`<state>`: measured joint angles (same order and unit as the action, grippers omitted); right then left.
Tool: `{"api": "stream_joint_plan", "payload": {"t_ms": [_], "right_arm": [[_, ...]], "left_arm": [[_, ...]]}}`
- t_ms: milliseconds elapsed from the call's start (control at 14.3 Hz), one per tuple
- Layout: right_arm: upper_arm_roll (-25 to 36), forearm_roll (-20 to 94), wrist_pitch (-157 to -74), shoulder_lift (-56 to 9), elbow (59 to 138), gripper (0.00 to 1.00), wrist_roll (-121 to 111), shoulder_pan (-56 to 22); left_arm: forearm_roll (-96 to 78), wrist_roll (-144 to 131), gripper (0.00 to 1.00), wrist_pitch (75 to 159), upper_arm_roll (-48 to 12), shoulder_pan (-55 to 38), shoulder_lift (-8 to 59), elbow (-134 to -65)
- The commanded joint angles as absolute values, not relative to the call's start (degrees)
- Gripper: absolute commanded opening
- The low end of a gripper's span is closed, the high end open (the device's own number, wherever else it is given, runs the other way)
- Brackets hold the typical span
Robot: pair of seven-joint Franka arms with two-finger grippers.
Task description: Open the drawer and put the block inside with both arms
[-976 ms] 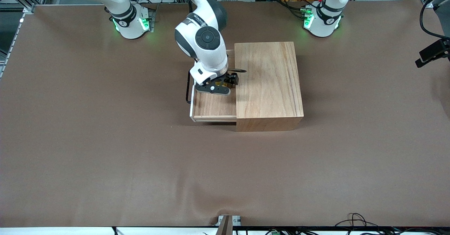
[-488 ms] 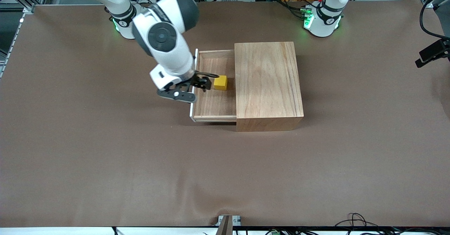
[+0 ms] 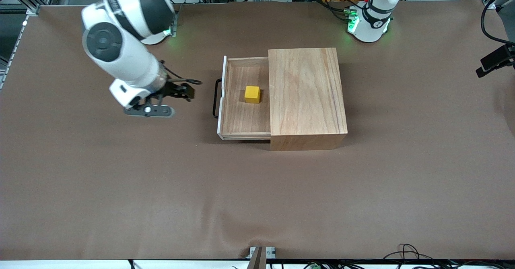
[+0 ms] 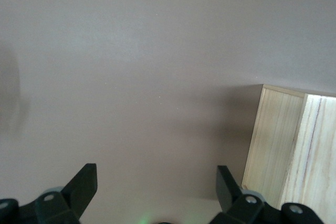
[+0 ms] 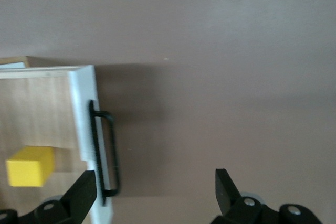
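With the block (image 3: 252, 94) resting in the open drawer (image 3: 243, 120), the right gripper (image 3: 171, 98), fingers wide at the handle's (image 3: 217, 98) 9 o'clock over the table (image 3: 120, 180), could nudge the drawer if swung back; the left gripper (image 4: 157, 195), also wide, waits.

No readable text in these views

We find no word, number, brand or sign that we can read. The right arm (image 3: 120, 47) has small dark marks on its white shell close to the base, and the left arm's base (image 3: 369, 19) has a small dark mark on its collar, but both are too small for us to tell any letters. The wooden box (image 3: 307, 96), the drawer (image 3: 243, 116) and the yellow block (image 3: 252, 94) have plain surfaces, and the brown counter (image 3: 257, 196) is also plain. In both wrist views we see only bare surfaces without any print.
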<state>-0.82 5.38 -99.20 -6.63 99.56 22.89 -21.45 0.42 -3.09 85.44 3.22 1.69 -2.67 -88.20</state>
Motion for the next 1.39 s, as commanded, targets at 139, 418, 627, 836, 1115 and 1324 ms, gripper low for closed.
{"api": "stream_joint_plan", "payload": {"t_ms": [139,418,627,836,1115,1324], "right_arm": [[-1.8,5.5,-95.7,1.0,106.3,1.00,9.2,-9.5],[-1.8,5.6,-94.2,1.3,105.7,1.00,-0.9,-2.2],[-1.8,5.5,-92.0,1.3,104.2,1.00,-5.3,0.5],[-1.8,5.5,-87.5,1.4,101.0,1.00,-7.6,3.1],[-1.9,5.4,-85.0,1.2,94.7,1.00,-6.2,3.3],[-2.4,5.2,-81.3,1.3,90.5,1.00,2.8,3.2]], "left_arm": [[-0.4,-1.9,1.00,84.6,3.2,2.3,-2.5,-86.9],[-0.4,-1.9,1.00,84.5,3.2,2.3,-2.5,-87.0],[0.3,-2.3,1.00,84.5,3.2,2.3,-2.5,-86.9],[0.4,-2.3,1.00,84.3,3.3,2.4,-2.3,-86.2],[0.2,-2.3,1.00,83.9,3.1,2.0,-2.1,-86.0],[-0.5,-2.3,1.00,81.1,1.0,2.0,-2.4,-86.4]]}}
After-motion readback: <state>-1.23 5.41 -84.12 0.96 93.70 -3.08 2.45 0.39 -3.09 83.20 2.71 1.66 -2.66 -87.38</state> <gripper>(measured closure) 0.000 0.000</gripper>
